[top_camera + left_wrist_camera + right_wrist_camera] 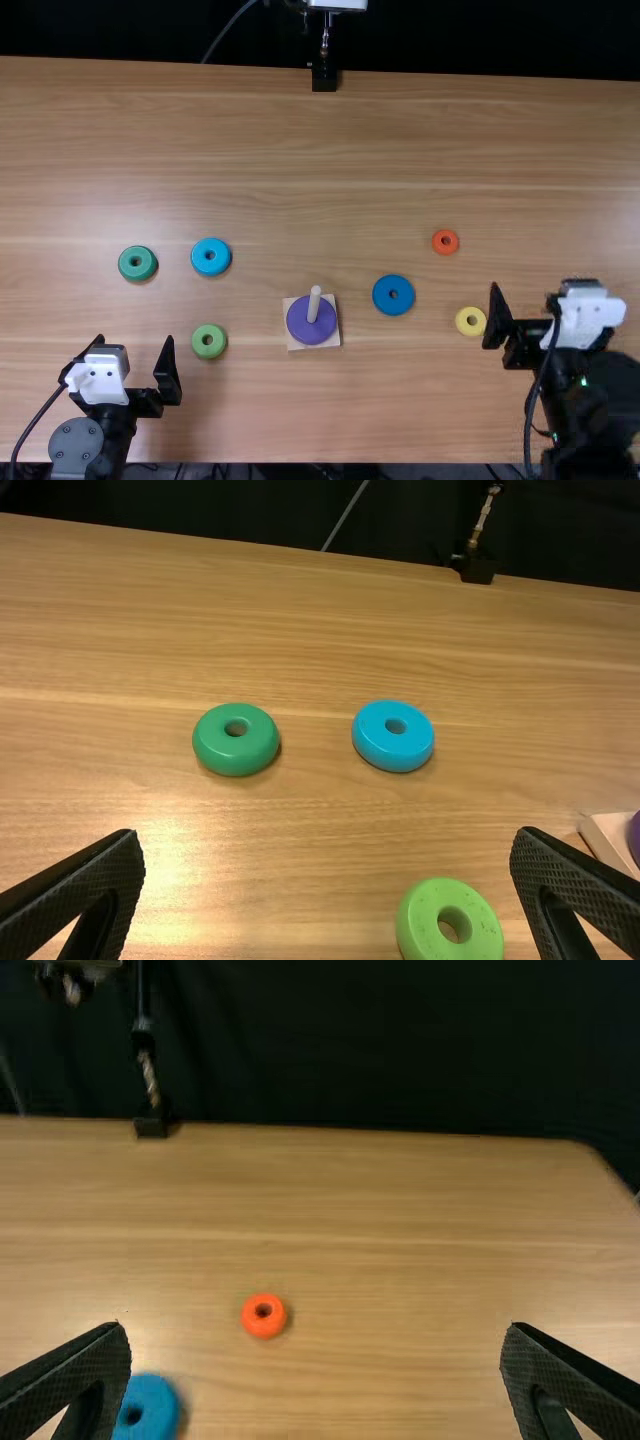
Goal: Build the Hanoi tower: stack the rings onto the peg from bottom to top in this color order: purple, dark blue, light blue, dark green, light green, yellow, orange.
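No readable text — no labels, brands, numbers or signs (in any view).

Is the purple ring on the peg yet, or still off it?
On: the purple ring sits around the peg, which rises through its hole.

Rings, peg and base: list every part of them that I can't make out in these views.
- Peg, top view: its lower part, hidden by the purple ring around it.
- Square wooden base, left wrist view: mostly cut off by the right edge.
- Light green ring, left wrist view: bottom edge cuts it off.
- Dark blue ring, right wrist view: cut off by the bottom edge, partly behind the right gripper.
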You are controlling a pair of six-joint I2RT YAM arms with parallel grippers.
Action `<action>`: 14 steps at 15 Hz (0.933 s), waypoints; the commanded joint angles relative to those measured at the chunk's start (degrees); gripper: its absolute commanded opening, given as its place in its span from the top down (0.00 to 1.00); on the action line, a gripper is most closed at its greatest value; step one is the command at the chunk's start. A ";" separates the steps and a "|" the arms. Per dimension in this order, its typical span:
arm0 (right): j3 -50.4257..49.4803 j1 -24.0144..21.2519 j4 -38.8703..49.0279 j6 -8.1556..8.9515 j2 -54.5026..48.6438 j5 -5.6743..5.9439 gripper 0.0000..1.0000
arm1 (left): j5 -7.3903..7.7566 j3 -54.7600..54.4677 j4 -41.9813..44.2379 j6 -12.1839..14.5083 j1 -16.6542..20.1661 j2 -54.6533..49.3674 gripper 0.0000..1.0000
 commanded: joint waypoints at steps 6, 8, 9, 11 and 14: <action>11.83 16.37 -6.89 14.99 24.14 4.01 0.00 | -0.40 -6.04 -4.69 0.33 -0.16 -0.67 0.00; 16.22 20.59 -15.54 15.10 32.75 3.80 0.00 | -0.40 -6.04 -4.69 0.33 -0.16 -0.67 0.00; 17.63 22.26 -18.39 15.41 36.09 3.69 0.00 | -0.40 -6.04 -4.69 0.33 -0.16 -0.67 0.00; 19.39 24.89 -20.07 19.53 41.37 3.80 0.00 | -0.40 -6.04 -4.69 0.33 -0.16 -0.67 0.00; 21.58 24.80 -19.23 21.00 48.40 3.80 0.00 | -0.30 -6.04 -4.69 0.33 -0.16 -0.67 0.00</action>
